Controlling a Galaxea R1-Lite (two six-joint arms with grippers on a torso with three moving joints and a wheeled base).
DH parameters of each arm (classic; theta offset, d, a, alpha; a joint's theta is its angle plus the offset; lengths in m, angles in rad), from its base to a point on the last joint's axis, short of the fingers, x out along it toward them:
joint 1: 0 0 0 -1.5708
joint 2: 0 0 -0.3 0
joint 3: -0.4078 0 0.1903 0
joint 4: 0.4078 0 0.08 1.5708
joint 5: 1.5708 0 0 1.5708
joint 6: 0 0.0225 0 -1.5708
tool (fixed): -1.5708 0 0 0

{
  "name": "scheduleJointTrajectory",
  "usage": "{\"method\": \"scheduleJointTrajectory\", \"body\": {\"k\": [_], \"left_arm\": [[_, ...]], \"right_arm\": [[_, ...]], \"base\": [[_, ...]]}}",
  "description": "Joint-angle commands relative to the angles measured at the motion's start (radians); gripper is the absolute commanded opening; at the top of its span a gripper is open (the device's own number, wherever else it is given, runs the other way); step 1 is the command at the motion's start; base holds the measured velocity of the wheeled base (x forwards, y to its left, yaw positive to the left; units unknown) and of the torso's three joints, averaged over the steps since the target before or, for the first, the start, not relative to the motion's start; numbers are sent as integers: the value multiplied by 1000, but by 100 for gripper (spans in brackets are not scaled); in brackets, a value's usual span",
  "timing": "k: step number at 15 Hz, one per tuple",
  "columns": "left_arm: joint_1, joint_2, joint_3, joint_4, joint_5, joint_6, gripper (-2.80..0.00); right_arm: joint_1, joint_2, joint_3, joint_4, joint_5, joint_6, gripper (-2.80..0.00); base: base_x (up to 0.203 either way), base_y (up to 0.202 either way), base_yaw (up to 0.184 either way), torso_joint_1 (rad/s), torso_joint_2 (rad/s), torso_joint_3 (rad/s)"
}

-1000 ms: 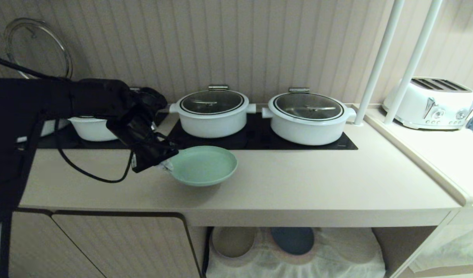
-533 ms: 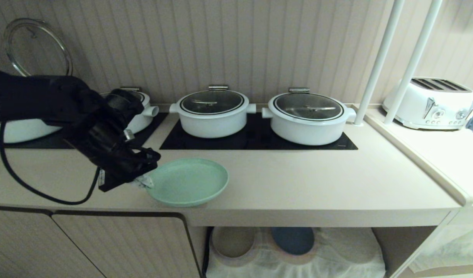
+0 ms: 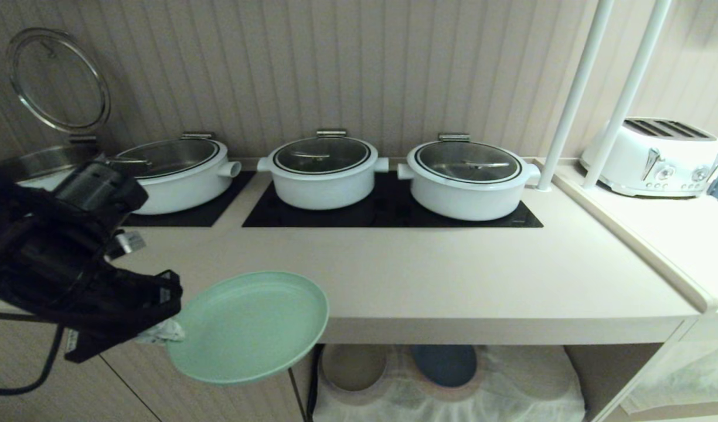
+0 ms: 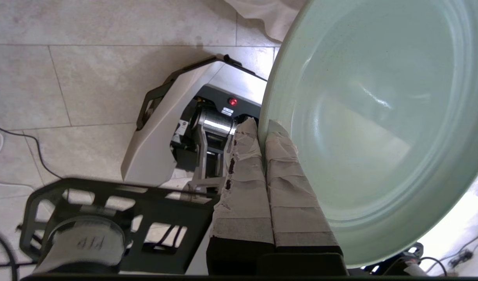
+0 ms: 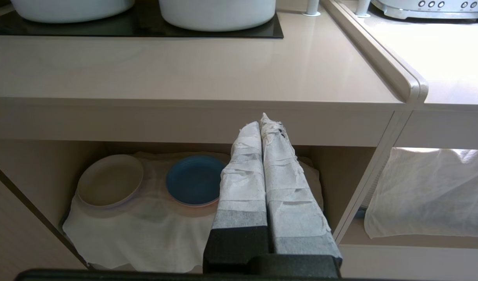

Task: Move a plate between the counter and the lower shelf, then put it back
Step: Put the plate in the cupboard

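Off counter edge, mint-green plate (image 3: 250,325), tilted

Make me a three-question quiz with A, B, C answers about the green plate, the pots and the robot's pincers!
1. Where is the green plate?
A. In the air past the counter's front edge
B. Inside a pot
C. On the toaster

2. How many plates lie on the lower shelf?
A. None
B. Two
C. Five

3. What is the left pincer doing?
A. Hanging wide open
B. Pinching the plate's rim
C. Lifting a lid

Answers:
1 A: the head view shows the plate held out in front of the counter and cupboard door, resting on nothing.
2 B: a cream plate and a blue plate lie side by side on the white cloth.
3 B: the left wrist view shows both wrapped fingers closed on the rim.
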Motion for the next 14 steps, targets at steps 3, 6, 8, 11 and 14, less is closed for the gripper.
{"method": "scheduleJointTrajectory", "body": {"k": [3, 6, 8, 11, 14], "left_arm": [[26, -233, 155, 2, 0, -2, -280], [24, -371, 254, 8, -2, 0, -280], [20, -452, 309, 13, -3, 0, -280], [-29, -545, 365, 48, -6, 1, -280], [-79, -617, 414, 64, -6, -2, -280]], "right_arm": [[0, 0, 0, 0, 0, 1, -280], [0, 0, 0, 1, 0, 0, -280], [0, 0, 0, 0, 0, 1, -280], [0, 0, 0, 0, 0, 0, -280], [0, 0, 0, 0, 0, -1, -280]], "base": [[0, 0, 0, 0, 0, 0], [0, 0, 0, 0, 0, 0], [0, 0, 0, 0, 0, 0], [0, 0, 0, 0, 0, 0], [0, 0, 0, 0, 0, 0]]}}
